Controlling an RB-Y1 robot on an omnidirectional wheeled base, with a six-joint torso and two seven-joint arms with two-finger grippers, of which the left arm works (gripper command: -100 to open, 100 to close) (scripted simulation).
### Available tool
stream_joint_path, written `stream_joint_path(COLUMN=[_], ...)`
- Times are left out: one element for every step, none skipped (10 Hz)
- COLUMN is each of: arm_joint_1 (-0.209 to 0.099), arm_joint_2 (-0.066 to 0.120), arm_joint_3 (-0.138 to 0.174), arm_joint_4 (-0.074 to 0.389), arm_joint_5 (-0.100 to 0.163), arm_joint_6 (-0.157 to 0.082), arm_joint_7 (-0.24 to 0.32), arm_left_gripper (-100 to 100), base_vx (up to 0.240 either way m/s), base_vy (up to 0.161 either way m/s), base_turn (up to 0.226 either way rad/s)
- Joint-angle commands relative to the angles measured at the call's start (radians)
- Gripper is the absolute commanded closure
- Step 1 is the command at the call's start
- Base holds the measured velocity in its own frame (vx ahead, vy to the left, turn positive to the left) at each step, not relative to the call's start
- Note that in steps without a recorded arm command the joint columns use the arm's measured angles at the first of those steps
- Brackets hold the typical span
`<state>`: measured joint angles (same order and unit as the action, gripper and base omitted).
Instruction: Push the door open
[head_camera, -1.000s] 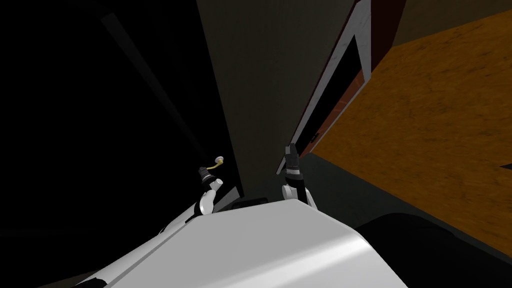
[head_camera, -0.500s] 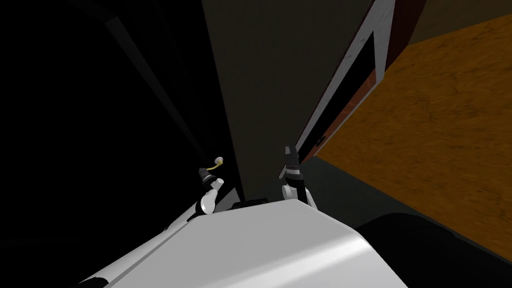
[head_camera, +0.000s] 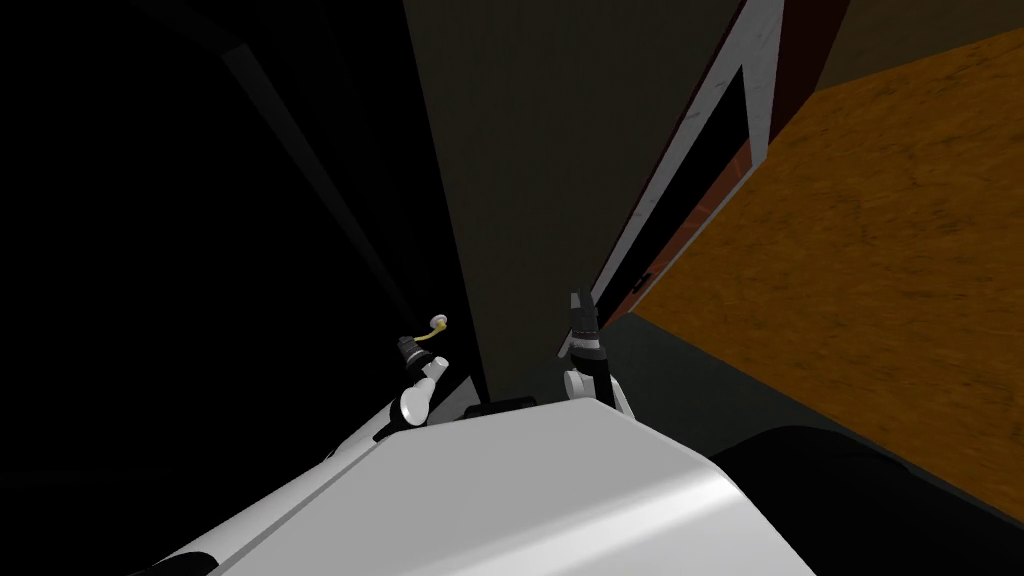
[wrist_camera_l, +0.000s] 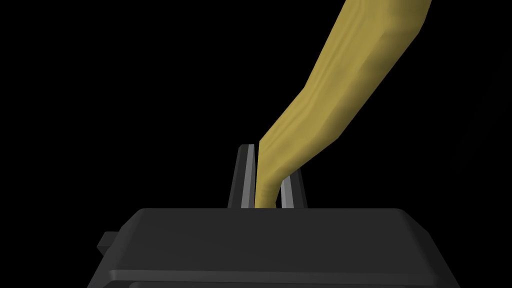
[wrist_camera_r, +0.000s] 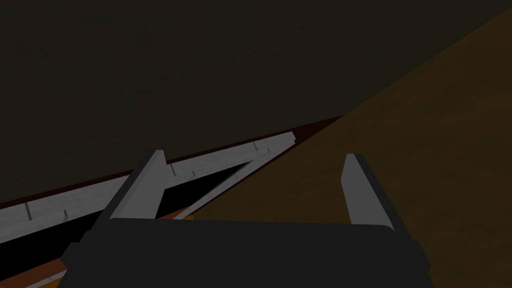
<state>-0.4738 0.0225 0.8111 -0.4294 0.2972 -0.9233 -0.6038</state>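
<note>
Non-task surroundings: dull olive-grey wall (head_camera: 540, 150) runs up the middle of head view. Next to it on the rt, a light grey frame (head_camera: 764, 45), long & narrow, w/ a black area (head_camera: 715, 150) inside. A dark red edge (head_camera: 805, 40) lies along the frame's outer side. A reddish-brown strip (head_camera: 738, 168) lies at the frame's far side, touching an orange-brown surface (head_camera: 880, 250). That surface is grainy and broad; can't tell if it's wall or floor. Below it is a dark grey strip (head_camera: 690, 390). In rt wrist view the frame's corner meets wall & orange-brown surface.
</note>
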Motion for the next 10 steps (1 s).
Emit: stream_joint_path(arm_joint_1=[0.009, 0.009, 0.009, 0.009, 0.016, 0.02, 0.025, 0.03, 0.035, 0.04], arm_joint_2=[-0.02, -0.02, -0.02, -0.02, -0.001, 0.001, 0.005, 0.009, 0.013, 0.016], arm_joint_3=[-0.003, -0.003, -0.003, -0.003, -0.002, -0.003, -0.003, -0.004, -0.005, -0.006], arm_joint_4=[-0.024, -0.024, -0.024, -0.024, -0.022, -0.023, -0.025, -0.027, -0.029, -0.031], arm_joint_5=[-0.002, -0.002, -0.002, -0.002, 0.009, 0.013, 0.018, 0.024, 0.03, 0.036], arm_joint_6=[0.021, 0.021, 0.021, 0.021, 0.021, 0.027, 0.035, 0.043, 0.051, 0.06], arm_joint_7=[-0.005, -0.005, -0.005, -0.005, -0.013, -0.018, -0.024, -0.031, -0.037, -0.044], arm_left_gripper=[100, 100, 100, 100, 100, 100, 100, 100, 100, 100], base_vx=[-0.003, -0.002, 0.0, 0.0, -0.017, -0.027, -0.028, -0.027, -0.03, -0.024], base_vy=[0.008, 0.005, 0.0, 0.0, 0.038, 0.054, 0.056, 0.054, 0.061, 0.048], base_turn=[-0.022, -0.015, 0.0, 0.0, -0.109, -0.154, -0.16, -0.154, -0.172, -0.137])
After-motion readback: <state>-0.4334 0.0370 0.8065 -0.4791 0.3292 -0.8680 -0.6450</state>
